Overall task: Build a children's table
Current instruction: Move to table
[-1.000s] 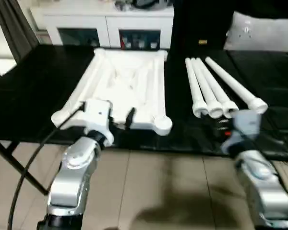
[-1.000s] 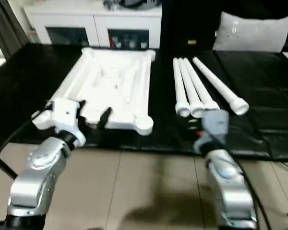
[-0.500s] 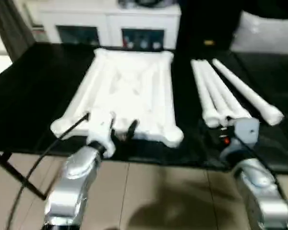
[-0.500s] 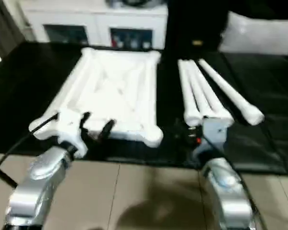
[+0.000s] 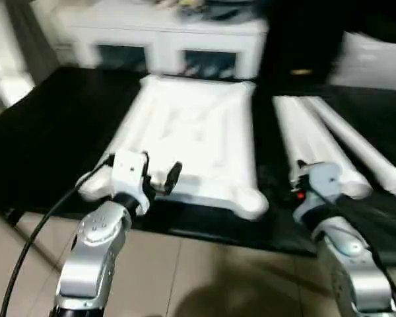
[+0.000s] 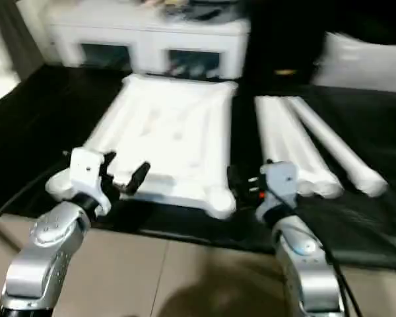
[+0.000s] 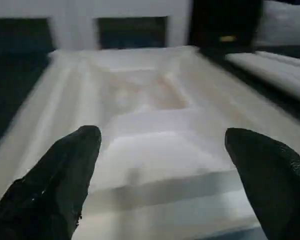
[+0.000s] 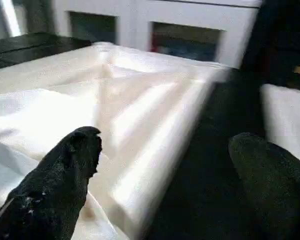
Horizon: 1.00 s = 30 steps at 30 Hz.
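The table top (image 5: 198, 139) looks like smooth white plastic with a soft sheen, as do the legs (image 5: 330, 148) to its right. Both lie on a matt black surface (image 5: 53, 132). The forearms (image 5: 96, 257) are brushed silver metal; the fingers (image 7: 60, 175) are matt, faintly grainy black.

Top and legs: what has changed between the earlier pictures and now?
Nothing visibly moved; only the camera shifted. The top and the legs lie as before. The left end effector and the right end effector stay open, holding nothing.
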Available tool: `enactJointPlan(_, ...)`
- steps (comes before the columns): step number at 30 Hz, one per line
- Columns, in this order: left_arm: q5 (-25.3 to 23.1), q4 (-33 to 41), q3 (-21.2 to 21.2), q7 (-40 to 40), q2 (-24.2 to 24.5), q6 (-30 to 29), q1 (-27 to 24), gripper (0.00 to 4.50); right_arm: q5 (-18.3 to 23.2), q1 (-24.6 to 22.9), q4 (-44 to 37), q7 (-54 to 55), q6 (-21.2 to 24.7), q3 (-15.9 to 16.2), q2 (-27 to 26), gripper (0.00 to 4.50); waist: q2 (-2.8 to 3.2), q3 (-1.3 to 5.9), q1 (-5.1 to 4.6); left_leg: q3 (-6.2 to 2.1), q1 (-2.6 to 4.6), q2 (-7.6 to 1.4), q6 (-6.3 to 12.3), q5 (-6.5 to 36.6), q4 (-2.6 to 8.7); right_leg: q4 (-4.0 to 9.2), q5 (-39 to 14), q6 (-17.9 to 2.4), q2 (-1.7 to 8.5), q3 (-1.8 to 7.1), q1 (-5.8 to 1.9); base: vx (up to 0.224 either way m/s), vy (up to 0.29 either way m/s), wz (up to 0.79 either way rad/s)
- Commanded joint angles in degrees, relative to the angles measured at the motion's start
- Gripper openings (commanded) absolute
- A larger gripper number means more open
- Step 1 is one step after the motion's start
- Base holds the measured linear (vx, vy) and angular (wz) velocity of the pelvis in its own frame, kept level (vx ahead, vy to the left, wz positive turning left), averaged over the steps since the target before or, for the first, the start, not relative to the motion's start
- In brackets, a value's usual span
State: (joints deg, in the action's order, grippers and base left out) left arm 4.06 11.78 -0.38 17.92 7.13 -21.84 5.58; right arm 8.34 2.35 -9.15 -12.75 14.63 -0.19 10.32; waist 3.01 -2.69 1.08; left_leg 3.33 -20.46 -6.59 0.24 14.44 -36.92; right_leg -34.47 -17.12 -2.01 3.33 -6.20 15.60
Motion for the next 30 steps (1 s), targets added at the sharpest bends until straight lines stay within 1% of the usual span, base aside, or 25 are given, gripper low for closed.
enactJointPlan(1,-0.05,-0.97,-0.12,-0.31,-0.02,0.18,2.34,4.47,-0.43,0.56,0.04,1.06,-0.16,-1.66,0.55,4.50,1.98,3.32,-2.88,-7.18,8.16,-9.55,16.23,9.76,7.45,-3.97,-7.16,-3.58,-0.04,1.75,5.32,0.163,0.060,0.27)
enactJointPlan(3,0.16,-1.43,-0.34,-0.32,0.07,0.20,2.93,4.47,-0.39,0.74,-0.16,0.64,-0.32,-1.64,0.82,4.50,1.31,2.84,-2.24,-6.12,7.45,-8.92,21.40,3.75,7.35,-6.98,-0.12,4.10,1.27,3.22,8.82,0.133,0.047,0.21)
enactJointPlan(4,0.27,-1.81,-0.92,0.34,0.35,0.21,3.25,4.47,-0.79,0.53,-0.32,0.38,-0.51,-1.45,0.94,4.50,0.27,2.32,-2.06,-3.67,5.65,-6.87,20.65,5.78,8.19,-4.93,3.25,3.48,1.56,3.79,7.78,0.090,0.000,0.02)
enactJointPlan(5,0.29,-1.88,-1.01,0.45,0.39,0.20,3.31,4.47,-0.86,0.51,-0.34,0.34,-0.53,-1.42,0.96,4.50,-0.58,2.41,-1.99,-2.72,5.33,-5.28,19.26,7.24,7.62,-2.25,4.74,2.22,2.40,4.63,7.05,0.090,0.000,0.02)
enactJointPlan(6,0.17,-2.08,-1.28,0.60,0.51,0.20,3.55,4.47,-1.16,0.48,-0.25,0.37,-0.55,-1.27,1.01,4.50,-3.89,2.90,-1.19,0.06,1.53,-1.27,14.82,11.86,4.88,3.14,-0.10,1.41,5.43,8.96,2.12,0.064,-0.050,0.01)
enactJointPlan(7,0.20,-2.59,-1.52,0.71,0.53,0.32,4.15,4.47,-1.69,0.25,-0.13,0.28,-0.76,-0.67,1.24,4.50,-4.39,1.72,0.39,1.74,0.37,0.97,12.01,11.92,0.32,6.89,-15.72,0.26,8.75,12.02,0.88,0.093,-0.052,-0.02)
enactJointPlan(8,0.22,-2.67,-1.53,0.74,0.52,0.34,4.24,4.47,-1.75,0.23,-0.12,0.25,-0.79,-0.58,1.28,4.50,-4.19,3.27,1.08,0.98,-2.60,0.56,7.90,5.00,-4.04,6.78,-24.82,-5.78,11.49,14.22,-3.23,0.093,-0.052,-0.02)
enactJointPlan(10,0.31,-3.10,-1.63,0.96,0.51,0.50,4.71,4.47,-1.94,0.19,0.01,0.32,-0.94,-0.35,1.32,4.50,-3.49,2.43,1.16,0.49,-4.13,-0.16,3.56,-0.13,-4.28,6.33,-20.65,-11.26,9.58,12.05,-2.46,0.117,-0.013,-0.07)
enactJointPlan(11,0.38,-3.48,-1.80,1.29,0.62,0.68,5.05,4.47,-1.95,0.27,0.07,0.71,-1.03,-0.57,1.16,4.50,-2.18,2.27,1.16,0.77,-4.00,-0.93,2.86,-3.11,-1.99,6.29,-18.22,-14.14,7.44,9.55,-2.00,0.109,-0.005,-0.06)
enactJointPlan(12,0.40,-3.54,-1.89,1.42,0.66,0.73,5.11,4.47,-1.93,0.27,0.02,0.90,-1.05,-0.71,1.11,4.50,-0.44,2.49,0.61,1.49,-2.66,-2.29,3.03,-3.63,2.30,6.02,-18.25,-13.57,4.43,6.46,-1.19,0.115,0.041,-0.03)
enactJointPlan(13,0.44,-3.58,-2.00,1.56,0.74,0.69,5.18,4.47,-1.64,0.29,-0.02,0.74,-0.83,-0.79,1.16,4.50,0.24,1.87,0.23,1.14,-1.77,-3.66,4.08,1.19,4.80,5.12,-18.39,-11.75,2.49,5.19,0.13,0.124,0.080,0.01)
enactJointPlan(14,0.44,-3.58,-2.00,1.56,0.74,0.69,5.18,4.47,-1.64,0.29,-0.02,0.74,-0.83,-0.79,1.16,4.50,1.19,2.86,-2.01,-1.79,2.08,-6.39,7.07,6.22,6.42,1.34,-11.82,-9.81,-0.27,3.45,2.13,0.124,0.080,0.01)
enactJointPlan(15,0.48,-3.43,-2.21,1.86,0.92,0.67,5.11,4.47,-1.43,0.23,0.04,0.75,-0.15,-0.99,1.27,4.50,2.86,2.94,-3.09,-0.69,7.17,-9.33,3.21,14.23,6.66,0.36,-12.58,-8.93,-0.29,4.59,5.96,0.154,0.092,-0.08)
enactJointPlan(16,0.56,-3.11,-2.53,2.25,1.29,0.56,5.00,4.47,-1.47,0.09,-0.03,0.76,0.32,-1.22,1.60,4.50,1.92,3.22,-3.11,-2.02,9.38,-12.70,0.43,12.09,8.34,-4.49,-1.14,-2.40,1.36,3.45,8.08,0.149,0.088,-0.39)
enactJointPlan(17,0.59,-3.07,-2.59,2.27,1.35,0.53,4.99,4.47,-1.55,0.08,-0.06,0.75,0.26,-1.26,1.66,4.50,1.34,3.10,-3.00,-1.25,9.16,-12.79,1.10,10.20,8.73,-4.83,0.28,-0.61,1.89,3.18,8.25,0.149,0.088,-0.39)
enactJointPlan(18,0.80,-2.73,-2.86,2.64,1.63,0.48,4.77,4.47,-1.81,-0.01,-0.31,0.65,-0.45,-1.43,1.88,4.50,-0.86,2.46,-2.35,-2.06,6.62,-10.34,7.89,8.51,9.10,-4.31,3.95,1.77,2.92,3.33,7.21,0.105,0.057,-0.54)
enactJointPlan(19,1.05,-2.50,-2.96,3.04,1.76,0.75,4.53,4.47,-1.69,-0.04,-0.50,0.51,-0.34,-1.48,1.91,4.50,-2.05,3.25,-1.84,2.82,3.82,-4.20,11.55,7.57,4.83,1.47,10.83,-0.21,5.11,5.82,4.48,0.119,0.001,-0.09)
enactJointPlan(20,1.24,-2.35,-3.02,3.31,1.86,0.96,4.36,4.47,-1.65,-0.07,-0.66,0.37,-0.22,-1.54,1.87,4.50,-2.69,3.65,-0.69,4.64,1.36,-1.02,11.41,5.56,2.14,2.23,15.38,-5.22,6.48,8.47,1.80,0.119,0.001,-0.09)
enactJointPlan(21,1.24,-2.12,-3.28,3.80,2.28,0.86,4.21,4.47,-1.70,-0.06,-0.82,0.29,0.00,-1.51,1.87,4.50,-2.98,4.01,-0.65,4.17,-1.82,-0.33,10.95,2.38,-0.04,2.95,19.10,-8.98,9.34,11.14,-1.71,0.130,-0.030,0.09)
enactJointPlan(22,1.51,-1.67,-3.75,5.02,3.16,0.21,3.66,4.47,-2.30,-0.10,-1.08,0.24,0.04,-1.21,2.22,4.50,-2.40,4.99,0.19,1.93,-4.62,-2.15,7.77,-7.50,-0.56,0.02,39.70,-12.45,10.78,11.29,-3.98,0.109,-0.032,-0.08)
enactJointPlan(23,1.61,-1.55,-3.88,5.38,3.41,-0.02,3.49,4.47,-2.48,-0.12,-1.15,0.22,0.04,-1.12,2.34,4.50,-2.00,5.05,-0.05,1.91,-4.61,-2.06,4.58,-17.13,2.15,-3.17,59.15,-11.16,6.03,7.95,-2.65,0.109,-0.032,-0.08)
enactJointPlan(25,2.53,-0.69,-4.48,8.00,5.03,-0.82,3.02,4.47,-2.99,-0.26,-1.07,-0.29,0.05,-0.94,3.15,4.50,-0.29,5.60,0.11,1.38,-0.72,-2.20,2.64,-30.99,0.76,-4.05,61.98,-8.19,1.82,6.45,0.32,0.076,-0.018,0.05)
enactJointPlan(27,3.36,-0.03,-4.81,9.90,6.17,-1.75,3.03,4.47,-3.43,-0.31,-0.89,-1.52,-0.13,-0.38,4.41,4.50,0.13,5.41,0.51,0.98,-0.21,-2.69,1.69,-33.48,0.88,-3.46,54.24,-8.06,1.80,6.20,1.16,0.027,-0.004,0.04)
enactJointPlan(28,3.92,0.14,-5.54,11.97,7.53,-2.90,3.58,4.47,-3.60,-0.16,-0.52,-3.79,-0.43,0.53,6.30,4.50,-0.01,4.53,0.96,0.79,0.70,-3.67,-0.05,-27.87,1.75,-1.74,38.28,-9.51,2.57,6.15,2.38,0.000,0.000,0.00)
enactJointPlan(30,4.01,-0.05,-7.03,15.01,9.54,-3.43,4.42,4.47,-3.30,0.15,-0.28,-7.22,-0.15,1.72,8.66,4.50,-0.05,3.71,1.53,1.17,0.58,-4.11,-0.42,-14.02,3.02,-0.23,23.12,-11.18,3.61,6.59,2.12,-0.033,0.007,0.02)
